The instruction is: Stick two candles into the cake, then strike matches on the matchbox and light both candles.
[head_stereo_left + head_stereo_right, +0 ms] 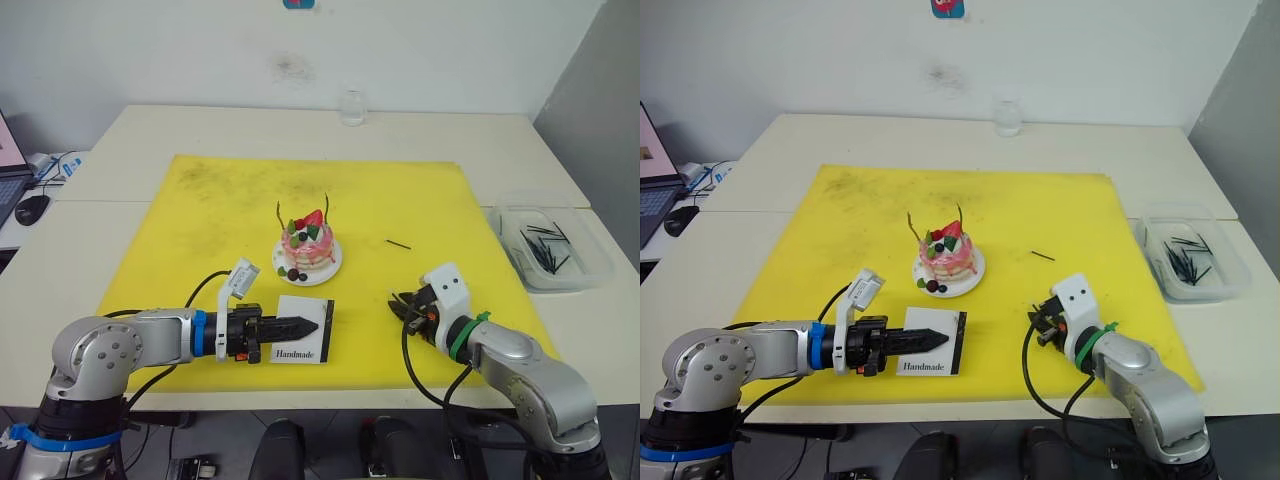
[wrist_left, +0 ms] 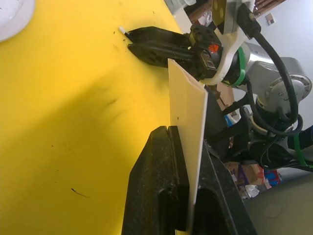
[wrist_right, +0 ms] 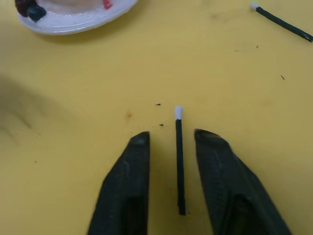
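Left gripper (image 1: 305, 326) clamps matchbox (image 1: 305, 349) near cake (image 1: 307, 248), both candles (image 1: 279, 215) standing in it. Right gripper (image 3: 171, 142) spread, straddling white-tipped match (image 3: 179, 156) on yellow mat (image 1: 220, 220).

"Handmade" on white matchbox (image 1: 304, 343)

2 candles (image 1: 279, 214), 1 cake (image 1: 307, 249), 1 matchbox (image 1: 303, 341), 2 loose matches (image 3: 179, 159).
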Robot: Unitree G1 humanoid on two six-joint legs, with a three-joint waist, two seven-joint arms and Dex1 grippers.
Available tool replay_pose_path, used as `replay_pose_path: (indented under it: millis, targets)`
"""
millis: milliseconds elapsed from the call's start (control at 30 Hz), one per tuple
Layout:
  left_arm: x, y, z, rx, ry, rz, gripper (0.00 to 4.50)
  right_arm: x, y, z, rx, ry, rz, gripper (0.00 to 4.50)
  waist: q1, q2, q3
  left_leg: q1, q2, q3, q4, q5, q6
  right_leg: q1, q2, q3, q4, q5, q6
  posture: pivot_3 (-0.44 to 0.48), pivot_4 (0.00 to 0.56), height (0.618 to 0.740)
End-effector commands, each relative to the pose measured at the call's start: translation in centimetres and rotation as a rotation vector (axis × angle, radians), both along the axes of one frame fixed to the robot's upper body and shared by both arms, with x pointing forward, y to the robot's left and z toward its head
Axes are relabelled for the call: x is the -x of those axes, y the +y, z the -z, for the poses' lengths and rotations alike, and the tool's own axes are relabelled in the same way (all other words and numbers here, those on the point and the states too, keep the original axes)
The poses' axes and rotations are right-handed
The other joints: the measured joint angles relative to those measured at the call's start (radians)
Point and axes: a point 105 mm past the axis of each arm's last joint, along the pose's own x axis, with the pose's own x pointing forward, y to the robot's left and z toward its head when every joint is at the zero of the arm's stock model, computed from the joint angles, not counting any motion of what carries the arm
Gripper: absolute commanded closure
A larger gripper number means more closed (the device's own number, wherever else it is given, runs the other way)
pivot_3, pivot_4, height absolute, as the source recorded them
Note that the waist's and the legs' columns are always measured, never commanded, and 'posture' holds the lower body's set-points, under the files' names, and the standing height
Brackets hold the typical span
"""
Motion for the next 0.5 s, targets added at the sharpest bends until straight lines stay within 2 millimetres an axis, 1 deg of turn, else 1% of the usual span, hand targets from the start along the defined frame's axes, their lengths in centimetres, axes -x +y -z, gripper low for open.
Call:
replay_pose_path:
  millis: [33,167,300,500]
  targets:
    - [0.3,-0.4,-0.7,0.019,-0.031,0.024,4.5,0.1,-0.4,-0.1,0.014,-0.099,-0.011,2.6,0.0,0.0,0.0,0.0,0.0,0.0,0.0,0.0,0.0,0.0,0.0,0.0,0.0,0.0,0.0,0.0,0.15,0.74]
    - [0.3,-0.4,-0.7,0.017,-0.03,0.025,4.5,0.4,-0.7,0.6,0.003,-0.167,-0.007,2.6,0.002,0.0,0.0,0.0,0.0,0.0,0.0,0.0,0.0,0.0,0.0,0.0,0.0,0.0,0.0,0.0,0.15,0.74]
    - [0.2,-0.3,-0.8,0.015,-0.032,0.026,4.5,-0.1,-0.7,0.6,-0.02,-0.244,0.032,2.6,0.003,0.0,0.0,0.0,0.0,0.0,0.0,0.0,0.0,0.0,0.0,0.0,0.0,0.0,0.0,0.0,0.15,0.74]
    - [0.3,-0.4,-0.9,0.015,-0.033,0.031,4.5,-0.6,-0.6,1.3,-0.008,-0.263,0.065,2.6,0.003,0.0,0.0,0.001,0.0,0.0,0.001,0.0,0.0,0.001,0.0,0.0,0.001,0.0,0.0,0.0,0.15,0.74]
